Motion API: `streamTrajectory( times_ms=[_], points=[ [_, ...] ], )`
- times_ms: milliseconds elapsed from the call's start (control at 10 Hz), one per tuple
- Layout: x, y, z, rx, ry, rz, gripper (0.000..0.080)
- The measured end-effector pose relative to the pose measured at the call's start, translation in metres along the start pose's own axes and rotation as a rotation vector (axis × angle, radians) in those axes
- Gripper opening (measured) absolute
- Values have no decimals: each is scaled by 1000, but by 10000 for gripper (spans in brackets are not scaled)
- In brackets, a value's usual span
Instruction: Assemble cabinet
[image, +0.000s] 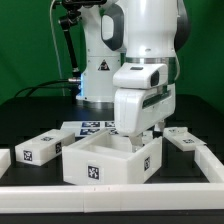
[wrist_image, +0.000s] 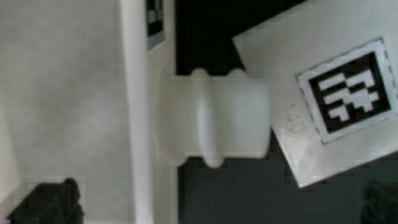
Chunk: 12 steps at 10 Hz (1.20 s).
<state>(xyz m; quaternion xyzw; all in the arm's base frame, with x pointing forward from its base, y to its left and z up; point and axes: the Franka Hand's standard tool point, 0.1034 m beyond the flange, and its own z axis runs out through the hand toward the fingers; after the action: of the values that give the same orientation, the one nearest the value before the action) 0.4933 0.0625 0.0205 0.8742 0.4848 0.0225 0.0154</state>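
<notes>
White rail (image: 110, 190) lies nearest you along the worktop's (image: 40, 108) front edge. The cabinet body (image: 100, 162) sits just behind it, open side up, probably penned there for steadiness. Your gripper (image: 140, 137) hangs at its far wall; the fingers are apart. Tagged blocks on the exterior view's left (image: 32, 150) and right (image: 188, 140) narrow the side room.
</notes>
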Motion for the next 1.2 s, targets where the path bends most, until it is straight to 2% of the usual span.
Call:
streamTrajectory(
  times_ms=[200, 300, 500, 600, 1200],
  points=[
    [0, 0, 0, 0, 0, -1, 528],
    [0, 0, 0, 0, 0, -2, 528],
    [0, 0, 0, 0, 0, -2, 168],
    [0, 0, 0, 0, 0, -2, 57],
    [-1, -1, 0, 5, -8, -42, 35]
  ],
)
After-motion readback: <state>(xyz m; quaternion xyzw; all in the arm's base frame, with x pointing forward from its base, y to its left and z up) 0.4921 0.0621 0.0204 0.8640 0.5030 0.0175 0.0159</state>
